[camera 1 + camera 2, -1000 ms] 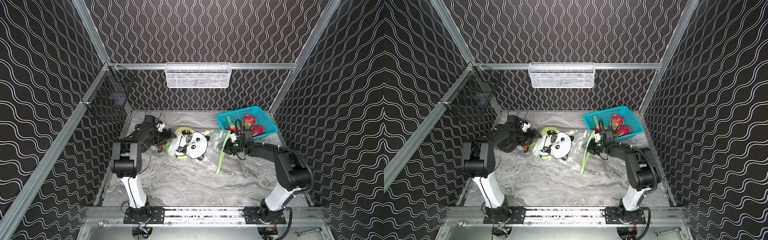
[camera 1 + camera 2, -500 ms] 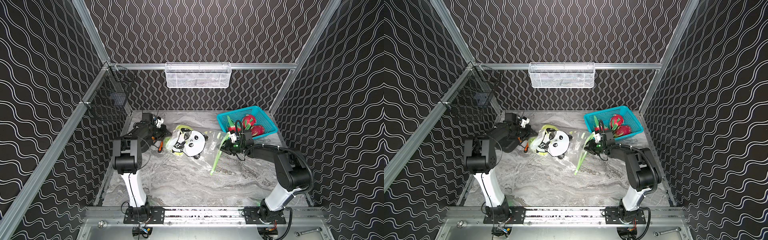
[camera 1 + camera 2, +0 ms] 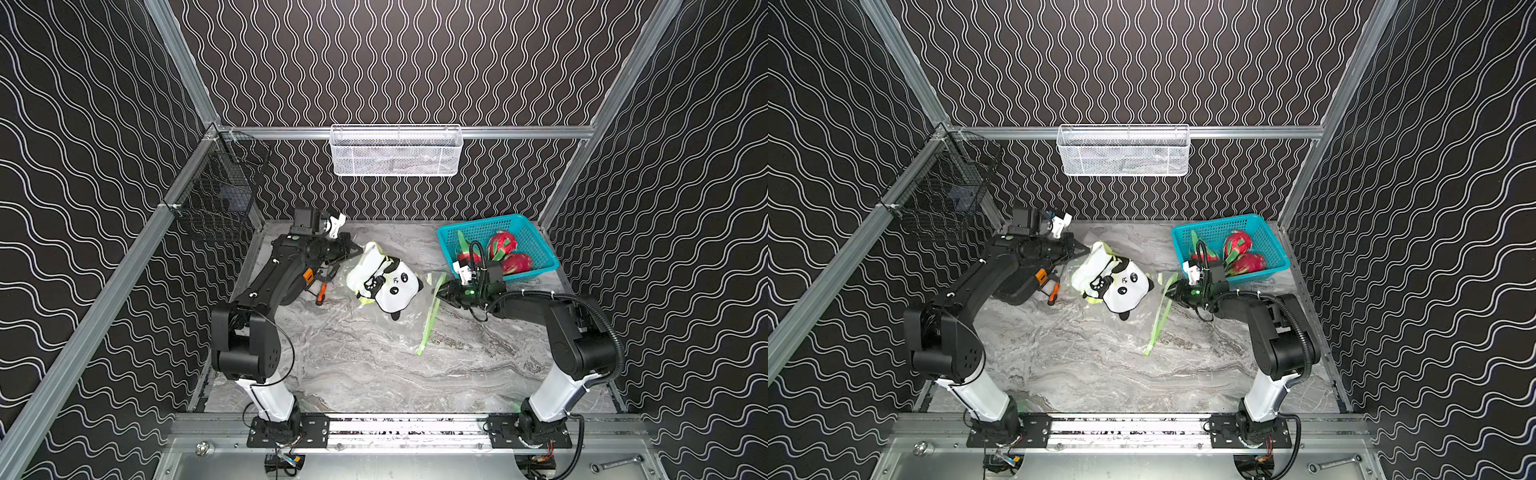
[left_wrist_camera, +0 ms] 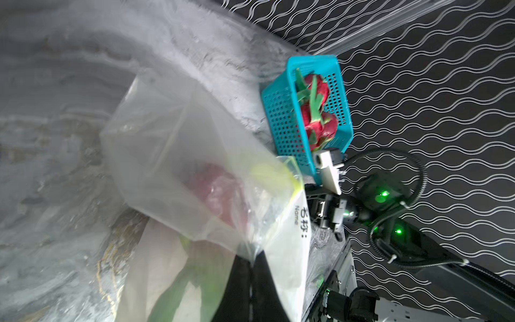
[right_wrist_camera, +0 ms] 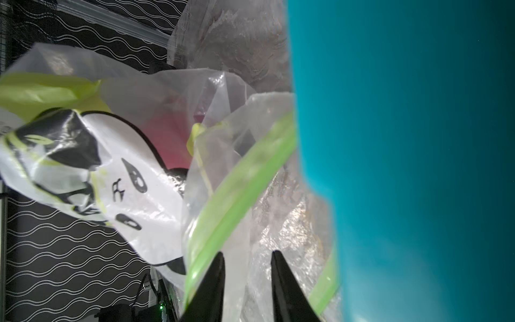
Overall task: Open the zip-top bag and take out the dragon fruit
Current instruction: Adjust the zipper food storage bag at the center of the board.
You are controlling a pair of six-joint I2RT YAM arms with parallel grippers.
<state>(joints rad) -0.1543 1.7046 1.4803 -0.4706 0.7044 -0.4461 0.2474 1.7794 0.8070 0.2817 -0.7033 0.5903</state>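
The zip-top bag (image 3: pixel 390 286) (image 3: pixel 1121 286) lies crumpled mid-table, panda print up, its lime-green zip strip (image 3: pixel 430 320) trailing toward the front. My left gripper (image 3: pixel 359 249) (image 4: pixel 252 260) is shut on the film at the bag's far-left end, holding it raised. My right gripper (image 3: pixel 441 291) (image 5: pixel 248 255) sits at the zip strip's upper end with its fingers apart and clear film between them. One dragon fruit (image 4: pixel 214 189) (image 5: pixel 172 133) shows as a red blur inside the bag. Further dragon fruit (image 3: pixel 503 243) (image 3: pixel 1246 264) lie in the teal basket (image 3: pixel 478 222).
The teal basket stands at the back right, close beside my right wrist. A white wire basket (image 3: pixel 397 151) hangs on the back rail and a black wire basket (image 3: pixel 216 199) on the left rail. An orange-handled tool (image 3: pixel 320 293) lies under my left arm.
My left gripper has gone from open to shut on the bag's end. The bag has bunched up, and the zip strip has slid left. The right gripper has barely moved.
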